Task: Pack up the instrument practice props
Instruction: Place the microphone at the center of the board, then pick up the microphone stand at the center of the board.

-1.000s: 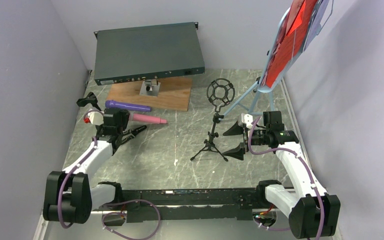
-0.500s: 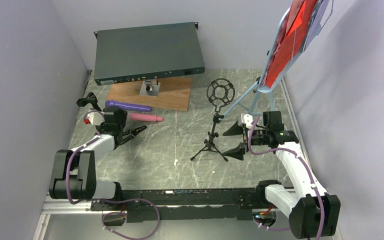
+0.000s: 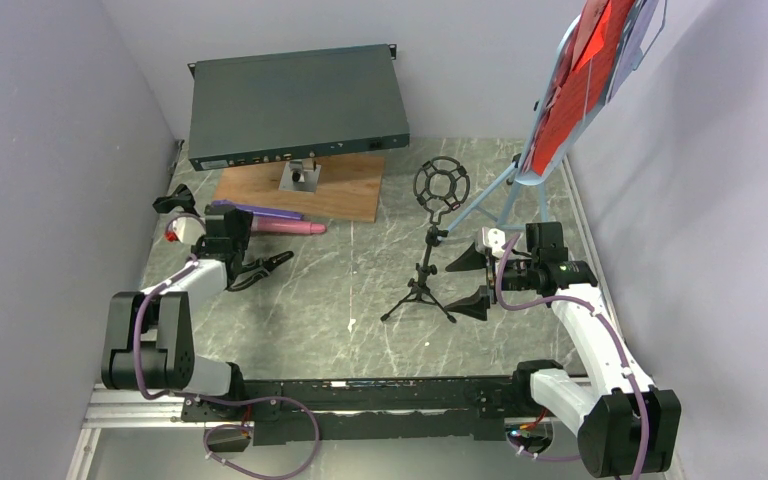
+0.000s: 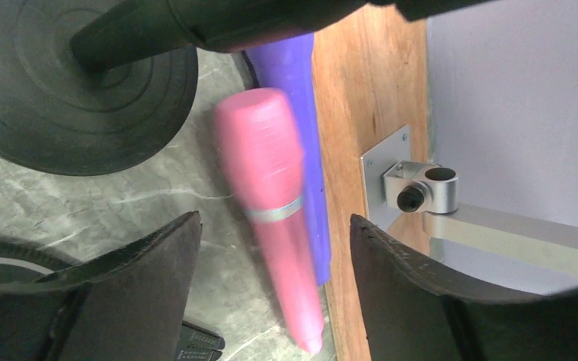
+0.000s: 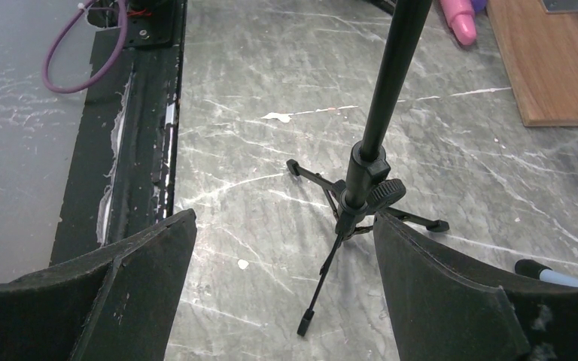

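Fingers spread above grey marbled table, lavender walls.

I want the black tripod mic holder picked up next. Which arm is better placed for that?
Right. The right gripper is open and faces the tripod mic holder, whose pole shows ahead between its fingers in the wrist view. The left gripper is across the table, by the pink microphone.

We count two toy microphones, one purple microphone and one pink microphone; two black mic holders, one tripod holder and one round-base holder; one light-blue music tripod; one dark green rack box; one wooden board. The red sheets overlap, so we cannot number them.
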Available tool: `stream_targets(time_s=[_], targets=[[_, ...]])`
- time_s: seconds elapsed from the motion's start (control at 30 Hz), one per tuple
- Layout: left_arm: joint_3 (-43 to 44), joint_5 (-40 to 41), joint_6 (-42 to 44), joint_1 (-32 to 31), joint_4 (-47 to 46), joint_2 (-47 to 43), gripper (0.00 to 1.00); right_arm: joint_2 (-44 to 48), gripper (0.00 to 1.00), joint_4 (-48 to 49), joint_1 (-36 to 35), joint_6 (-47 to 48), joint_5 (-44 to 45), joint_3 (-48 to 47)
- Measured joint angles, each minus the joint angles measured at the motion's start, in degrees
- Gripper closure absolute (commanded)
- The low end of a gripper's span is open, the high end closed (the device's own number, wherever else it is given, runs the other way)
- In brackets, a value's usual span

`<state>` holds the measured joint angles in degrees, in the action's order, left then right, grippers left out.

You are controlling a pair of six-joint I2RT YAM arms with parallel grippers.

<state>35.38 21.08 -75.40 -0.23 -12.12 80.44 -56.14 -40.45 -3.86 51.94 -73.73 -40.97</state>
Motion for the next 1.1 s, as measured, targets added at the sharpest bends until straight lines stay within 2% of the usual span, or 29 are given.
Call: stream_targets(time_s=[0.37,0.57,0.8,1.0,1.1], targets=[[0.35,-3.56,2.58,0.00,6.60,-7.67,0.18,0.00,0.10,0.00,0.00,0.00,0.02,0.00],[-0.48,-9.73,4.92,0.00,7.15,-14.27,0.14,0.00,0.10,-0.02,0.00,0.17,0.09,0.00],[-5.07,-25.38,11.61,0.00,3.74,-19.39,0.05,0.00,0.10,-0.02,0.00,0.44,0.39,0.00],[-9.05,-42.51,17.42,-0.15,-5.66,-19.63,0.04,-0.02,0.10,0.00,0.00,0.42,0.42,0.00],[-9.22,-48.94,20.59,-2.56,-10.14,-18.23,0.02,-0.09,0.10,0.02,0.00,0.39,0.42,0.00]])
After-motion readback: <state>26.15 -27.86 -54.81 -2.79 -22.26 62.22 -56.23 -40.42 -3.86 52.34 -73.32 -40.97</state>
